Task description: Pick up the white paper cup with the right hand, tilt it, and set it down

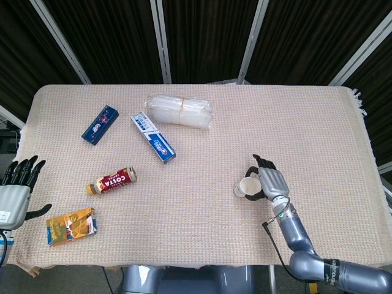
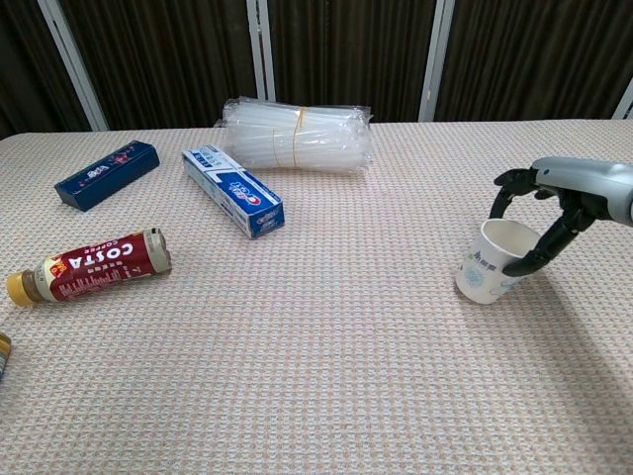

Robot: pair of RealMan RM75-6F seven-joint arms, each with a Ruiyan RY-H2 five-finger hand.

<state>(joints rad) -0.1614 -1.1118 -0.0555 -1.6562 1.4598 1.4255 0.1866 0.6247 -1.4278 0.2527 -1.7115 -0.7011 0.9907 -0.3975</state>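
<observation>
The white paper cup (image 2: 490, 261) with blue print stands right of centre, its mouth leaning slightly toward the right. My right hand (image 2: 556, 203) wraps its fingers around the cup's rim from the right side and grips it. From above, the cup (image 1: 245, 187) shows as a pale ring just left of the right hand (image 1: 271, 184). Whether the cup's base touches the cloth I cannot tell. My left hand (image 1: 15, 190) hangs at the table's left edge, fingers spread, holding nothing.
A Costa bottle (image 1: 111, 180) lies on its side at the left, with an orange packet (image 1: 70, 225) below it. A blue box (image 1: 100, 124), a toothpaste box (image 1: 153, 136) and a bundle of clear plastic (image 1: 180, 111) lie toward the back.
</observation>
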